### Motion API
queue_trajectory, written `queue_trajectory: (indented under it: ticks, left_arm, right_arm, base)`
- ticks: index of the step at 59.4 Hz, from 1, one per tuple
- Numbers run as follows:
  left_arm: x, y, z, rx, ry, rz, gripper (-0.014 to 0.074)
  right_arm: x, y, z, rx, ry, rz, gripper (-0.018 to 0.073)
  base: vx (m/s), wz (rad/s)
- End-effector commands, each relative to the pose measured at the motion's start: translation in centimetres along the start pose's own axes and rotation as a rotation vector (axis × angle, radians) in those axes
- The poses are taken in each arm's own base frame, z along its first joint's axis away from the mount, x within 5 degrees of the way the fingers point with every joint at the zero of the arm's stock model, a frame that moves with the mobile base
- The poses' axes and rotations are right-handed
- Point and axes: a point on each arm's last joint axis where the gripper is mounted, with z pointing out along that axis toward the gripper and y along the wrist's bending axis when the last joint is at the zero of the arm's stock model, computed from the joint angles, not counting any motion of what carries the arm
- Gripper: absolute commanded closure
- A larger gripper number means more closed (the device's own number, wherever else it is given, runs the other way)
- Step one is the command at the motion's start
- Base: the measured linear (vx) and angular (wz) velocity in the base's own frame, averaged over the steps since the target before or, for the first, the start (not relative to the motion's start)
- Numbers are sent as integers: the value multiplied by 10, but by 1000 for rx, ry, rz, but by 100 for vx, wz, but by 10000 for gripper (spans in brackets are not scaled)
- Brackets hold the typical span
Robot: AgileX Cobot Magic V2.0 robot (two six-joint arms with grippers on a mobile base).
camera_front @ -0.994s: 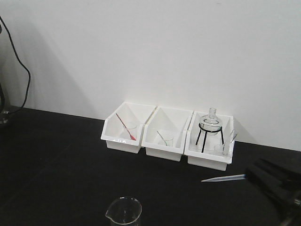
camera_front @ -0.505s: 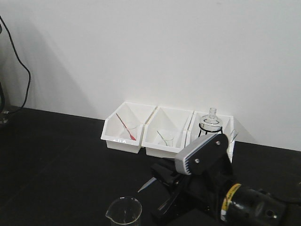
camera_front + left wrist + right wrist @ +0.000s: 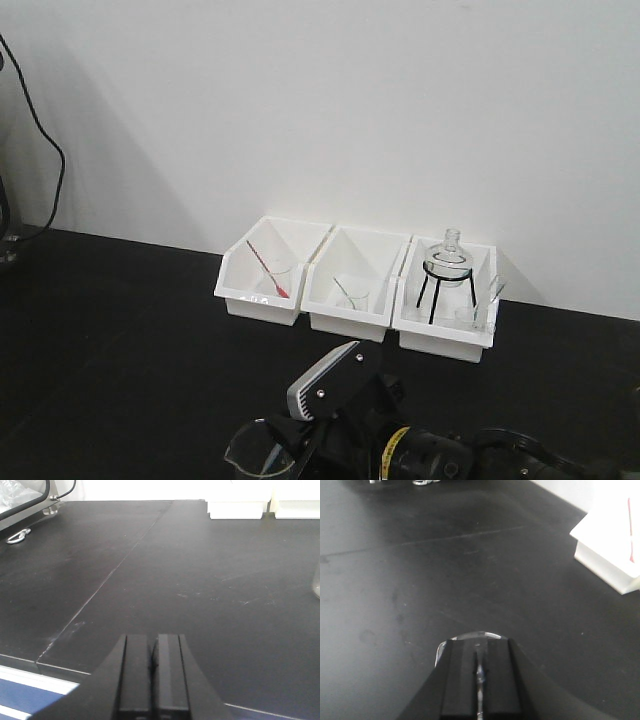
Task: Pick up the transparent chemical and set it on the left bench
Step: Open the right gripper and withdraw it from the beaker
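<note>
Between the pressed-together fingers of your right claw (image 3: 479, 690) runs a thin glassy sliver, and that is the transparent chemical (image 3: 479, 677), the slim pipette, pinched along its stem just above the rim of the clear beaker (image 3: 470, 637) that shows past the fingertips. From the front view the arm hides all but the pipette's lower part, inside the beaker, so go by the wrist view. Treat it as nearly weightless, thin-walled and springy: I judge that it will bend or squirt sideways under a hard squeeze, and smooth plastic slips easily. Hold it mid-stem, not on the bulb, which would only collapse. Your left claw (image 3: 152, 680) is closed on nothing, low over the bare black tabletop (image 3: 200, 580). Lower the pipette into the clear beaker and let it stand there, away from the white bins (image 3: 355, 285).
</note>
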Motion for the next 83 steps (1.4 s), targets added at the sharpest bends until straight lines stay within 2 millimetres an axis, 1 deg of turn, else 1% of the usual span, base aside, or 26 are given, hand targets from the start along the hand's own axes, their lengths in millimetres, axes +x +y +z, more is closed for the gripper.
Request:
queue_trajectory:
  ticks: [1, 10, 16, 19, 21, 25, 27, 29, 37, 46, 51, 58, 65, 71, 77, 80, 83]
  left_arm:
    - [-3, 0, -1, -2, -81, -9, 600]
    - [-3, 0, -1, -2, -81, -9, 600]
    - [-3, 0, -1, -2, -81, -9, 600]
    - [-3, 0, -1, -2, -81, -9, 600]
    - [-3, 0, -1, -2, -81, -9, 600]
    - [-3, 0, -1, -2, -81, -9, 600]
    - [-3, 0, -1, -2, -81, -9, 600]
    - [-3, 0, -1, -2, -81, -9, 600]
    - [-3, 0, -1, -2, -81, -9, 600]
    - [-3, 0, -1, -2, -81, -9, 600]
    - [-3, 0, -1, -2, -81, -9, 600]
    - [-3, 0, -1, -2, -81, -9, 600]
    - [-3, 0, -1, -2, -81, -9, 600]
    - [-3, 0, -1, -2, -81, -9, 600]
    - [-3, 0, -1, -2, -81, -9, 600]
    - [-3, 0, -1, -2, -81, -9, 600]
    - [-3, 0, -1, -2, -81, -9, 600]
  right_arm:
    - [-36, -2, -8, 0, -181, 19, 272]
    - [-36, -5, -8, 23, -181, 75, 38]
    - [-37, -5, -9, 28, -181, 84, -52]
    - [-40, -5, -14, 30, -192, 90, -66]
    - [-41, -5, -18, 33, -191, 92, -65]
    - [-49, -4, -38, 47, -194, 88, -51]
    - [-52, -3, -51, 57, -193, 86, -40]
    - [-58, -2, -68, 69, -200, 82, -27]
    - [-64, 3, -127, 114, -212, 74, 20]
    - [-68, 8, -178, 148, -269, 67, 53]
    - [-72, 11, -200, 160, -316, 62, 67]
    - [-78, 13, -224, 171, -385, 56, 85]
    - [-83, 16, -242, 175, -444, 50, 101]
    - [-83, 16, -252, 189, -457, 41, 120]
    - [-75, 5, -271, 308, -408, 80, 169]
    - [-68, -5, -285, 420, -380, 116, 211]
    - [-59, -11, -300, 529, -362, 139, 255]
  base:
    - [0, 0]
    - [0, 0]
    - [0, 0]
    - [0, 0]
    - [0, 0]
    - [0, 0]
    - [0, 0]
    - [0, 0]
    - [0, 0]
    - [0, 0]
    - [0, 0]
    - [0, 0]
    - [0, 0]
    - [0, 0]
    - [0, 0]
    - [0, 0]
    - [0, 0]
